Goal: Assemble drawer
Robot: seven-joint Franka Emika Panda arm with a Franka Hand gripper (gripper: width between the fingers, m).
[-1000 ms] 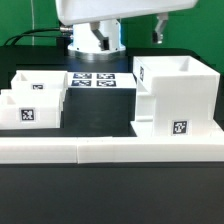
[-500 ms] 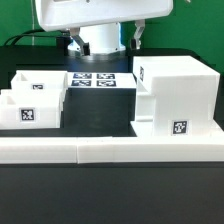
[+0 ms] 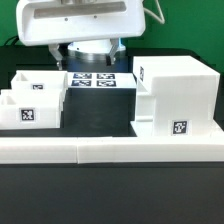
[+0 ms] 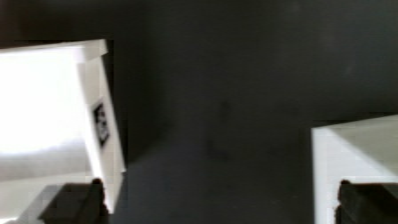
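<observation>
I hold claw (image 4: 217,205) wide & empty above bare table (image 3: 100,112) btw parts, prob to choose a pick; trays (image 3: 32,100) by table edge at the exterior view's left, casing (image 3: 178,90) by edge at its right, unjoined

The box casing (image 3: 178,95), the nearer tray (image 3: 12,112) and the farther tray (image 3: 52,92) are being shown in plain white, each being marked with black-and-white square tags (image 3: 180,128). The table (image 3: 100,112) is being seen as black, and the marker board (image 3: 92,80) as white with black printed squares.
</observation>
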